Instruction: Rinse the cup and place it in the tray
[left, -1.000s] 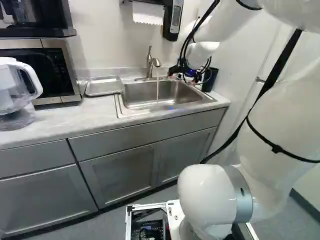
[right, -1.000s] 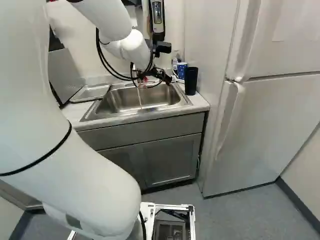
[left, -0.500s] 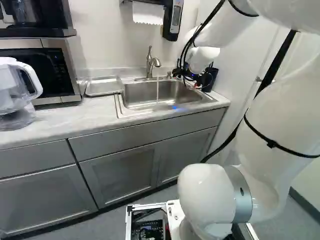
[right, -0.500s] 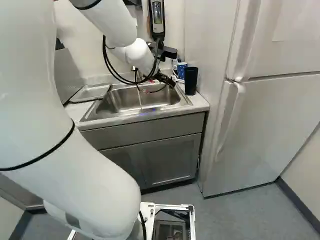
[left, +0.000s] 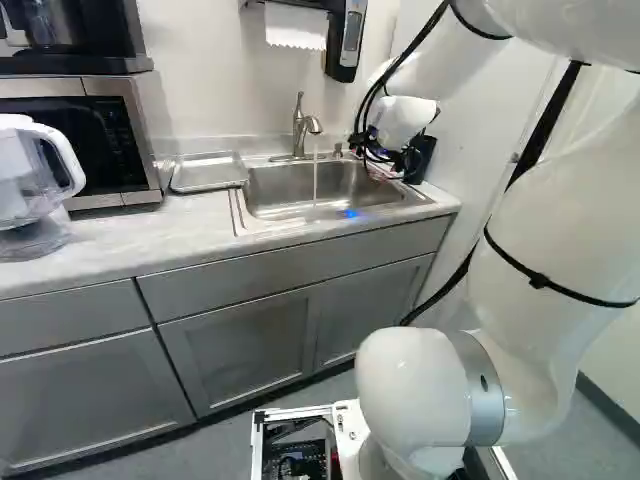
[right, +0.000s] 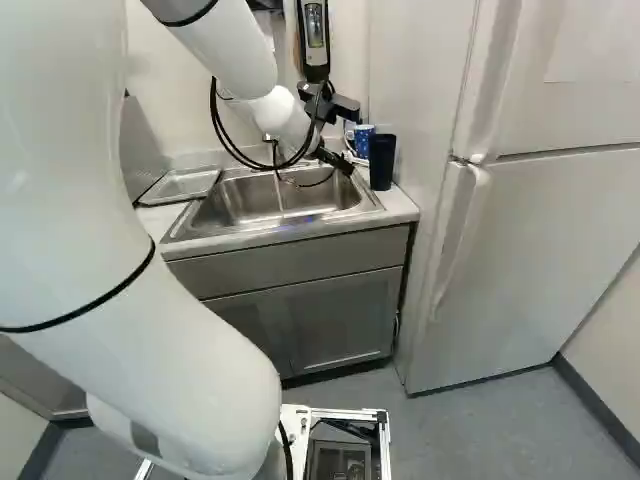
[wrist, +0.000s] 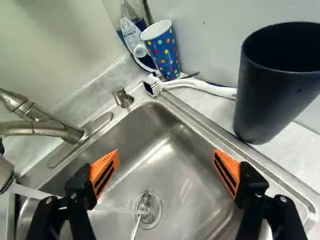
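Wrist view: hand (wrist: 166, 162) spread wide, nothing between its fingers, above the sink (wrist: 172, 185). Dark cup (wrist: 270, 95), presumably the subject, stands upright on the worktop (wrist: 295, 150) beside the sink; probably light, stiff, slippery when wet, best held around mid-wall. Counted: one dark cup, one spotted mug (wrist: 167, 55), one tray (left: 208, 173), one running tap (wrist: 60, 131).

Pale counter (left: 150, 238), inset sink (left: 280, 212) | tray (left: 208, 174) beside it | microwave (left: 88, 140), pitcher (left: 25, 180) | dark cup (wrist: 270, 97), dotted mug (wrist: 166, 56), brush (wrist: 202, 87) by sink rim
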